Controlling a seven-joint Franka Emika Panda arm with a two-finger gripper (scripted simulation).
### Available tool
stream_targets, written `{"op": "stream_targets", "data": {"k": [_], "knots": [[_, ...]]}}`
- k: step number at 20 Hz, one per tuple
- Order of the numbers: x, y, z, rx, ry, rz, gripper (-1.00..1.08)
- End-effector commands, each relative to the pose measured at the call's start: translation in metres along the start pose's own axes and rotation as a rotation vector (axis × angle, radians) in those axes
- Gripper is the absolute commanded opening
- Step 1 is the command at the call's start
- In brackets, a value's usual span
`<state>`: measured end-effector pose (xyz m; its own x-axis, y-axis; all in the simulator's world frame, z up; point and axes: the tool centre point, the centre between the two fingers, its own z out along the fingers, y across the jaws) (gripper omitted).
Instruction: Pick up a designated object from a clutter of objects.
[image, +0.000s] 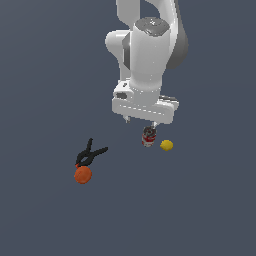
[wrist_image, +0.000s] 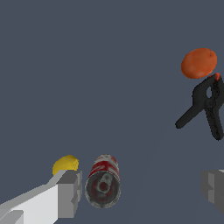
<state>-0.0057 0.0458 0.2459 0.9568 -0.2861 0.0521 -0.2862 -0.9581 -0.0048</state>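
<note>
Panda arm points straight down; gripper (wrist_image: 141, 192) spread wide, holding nothing, poised above red-and-white can (wrist_image: 103, 180) beside one finger. Lemon (wrist_image: 65, 165) just beside can. Farther off: black spring clamp (wrist_image: 206, 105) touching orange fruit (wrist_image: 199, 63).

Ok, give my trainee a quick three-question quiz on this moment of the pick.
1. True or false: the jaws are shut on the red-and-white can.
2. Which item touches the black spring clamp? A) the lemon B) the orange fruit C) the can
3. In the exterior view, the lemon lies on the can's ____ side.

Key:
1. False. The gripper is open, one finger beside the can.
2. B
3. right
</note>
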Motion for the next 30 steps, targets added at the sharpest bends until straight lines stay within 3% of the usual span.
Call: {"op": "stream_targets", "data": {"k": [1,17,30], "knots": [[-0.009,-0.006,0.014,0.0,-0.005,0.049,1.0],[-0.072,-0.032,0.091,-0.01,-0.039,0.337,1.0],[-0.095,-0.037,0.114,-0.016,-0.05,0.432,1.0]]}}
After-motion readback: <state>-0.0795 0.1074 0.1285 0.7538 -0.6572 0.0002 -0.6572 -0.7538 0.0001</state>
